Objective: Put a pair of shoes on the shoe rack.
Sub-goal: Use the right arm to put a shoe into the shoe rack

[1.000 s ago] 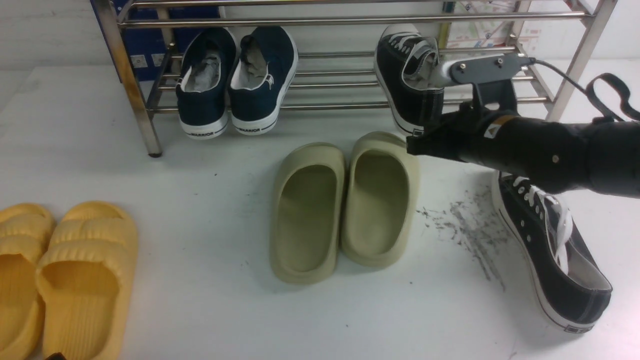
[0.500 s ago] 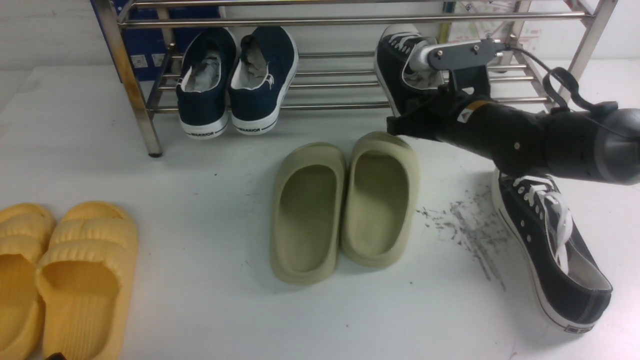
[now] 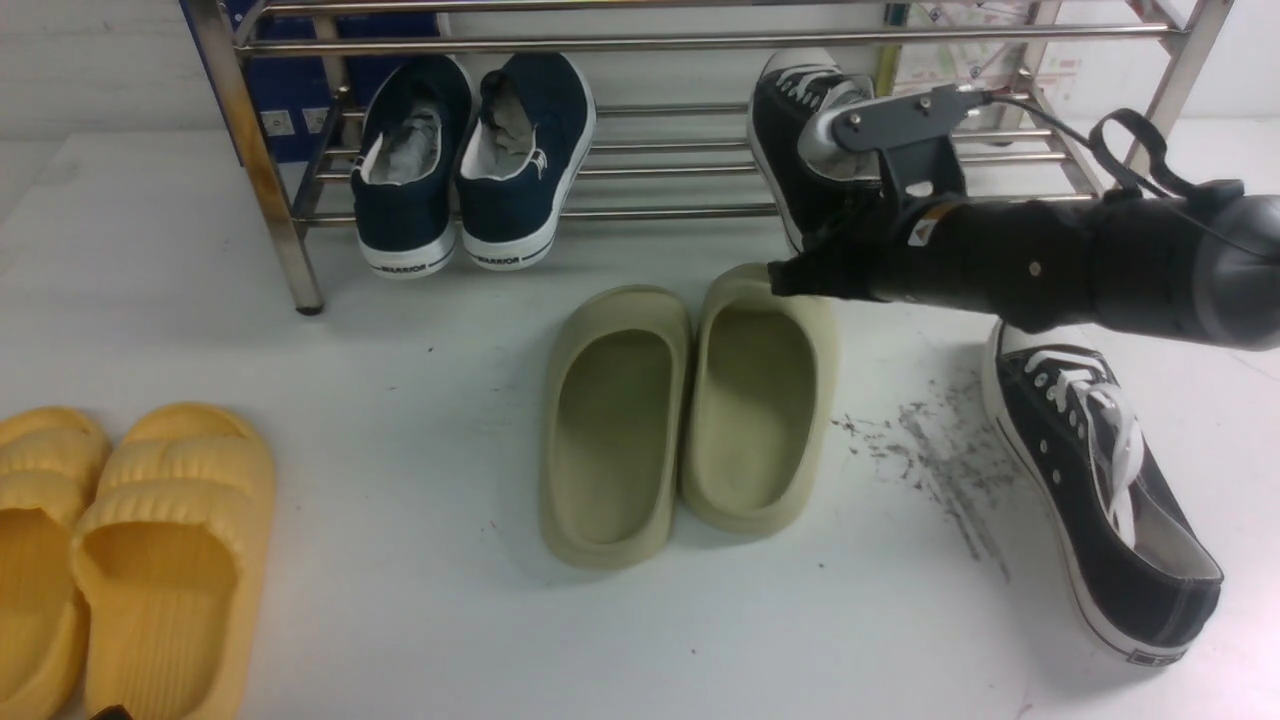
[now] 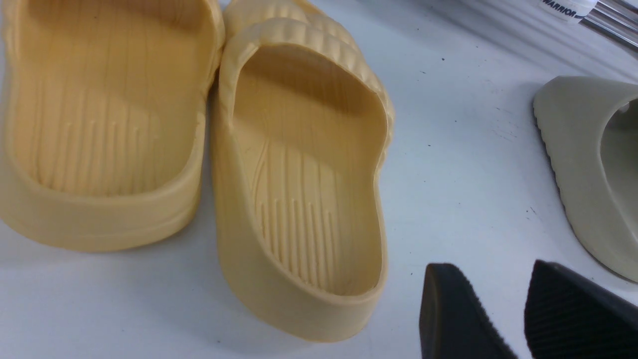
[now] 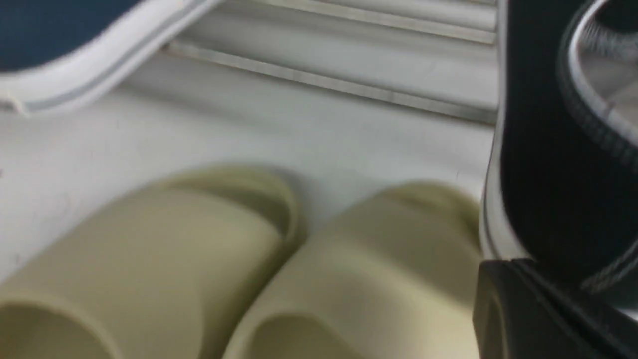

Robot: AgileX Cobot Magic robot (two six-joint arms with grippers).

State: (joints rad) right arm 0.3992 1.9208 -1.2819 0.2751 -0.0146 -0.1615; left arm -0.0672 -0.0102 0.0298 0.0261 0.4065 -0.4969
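Yellow slippers (image 3: pixel 172 560), olive-green slippers (image 3: pixel 612 430), navy WARRIOR sneakers (image 3: pixel 406 215), white tabletop (image 3: pixel 400 600).

On the rack's lower shelf (image 3: pixel 660 172), you have a free stretch between the navy sneakers (image 3: pixel 520 160) and the black sneaker (image 3: pixel 800 150). Your right end effector (image 3: pixel 785 278) is close against that black sneaker, which blocks the way farther right. The olive slippers (image 3: pixel 615 430) stand in front of the shelf, obstructing a low approach. Between them and the yellow slippers (image 3: pixel 175 560), you have a wide open lane across the desk (image 3: pixel 400 500). The rack's upper front bar (image 3: pixel 660 43) crosses above the shelf, limiting entry from overhead.
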